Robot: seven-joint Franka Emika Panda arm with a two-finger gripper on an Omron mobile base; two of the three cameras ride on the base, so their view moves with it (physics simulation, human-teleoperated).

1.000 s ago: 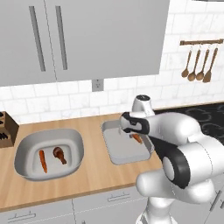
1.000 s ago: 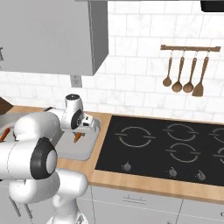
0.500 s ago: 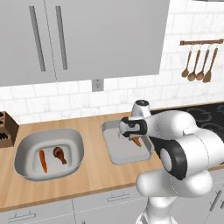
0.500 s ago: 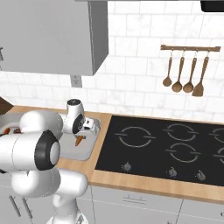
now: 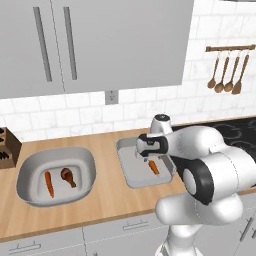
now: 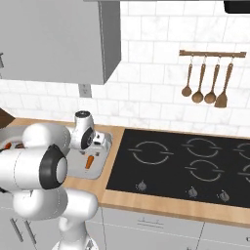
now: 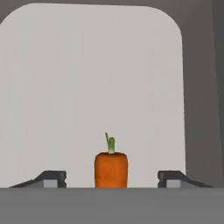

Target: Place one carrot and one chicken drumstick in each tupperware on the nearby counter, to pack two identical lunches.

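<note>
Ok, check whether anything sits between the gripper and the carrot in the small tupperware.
Nothing visible does. The carrot lies on the small tupperware floor, straight between the open gripper's fingertips, with clear gaps on both sides. The floor around it looks bare.

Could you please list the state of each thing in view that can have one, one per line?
gripper: open, fingertips apart on either side of the carrot, not gripping it.
carrot: lying in the rectangular tupperware.
rectangular tupperware: lidless, holds one carrot.
bowl-like tupperware: lidless, holds a second carrot and a chicken drumstick.
upper cabinet: doors shut.
drawers: shut.
</note>
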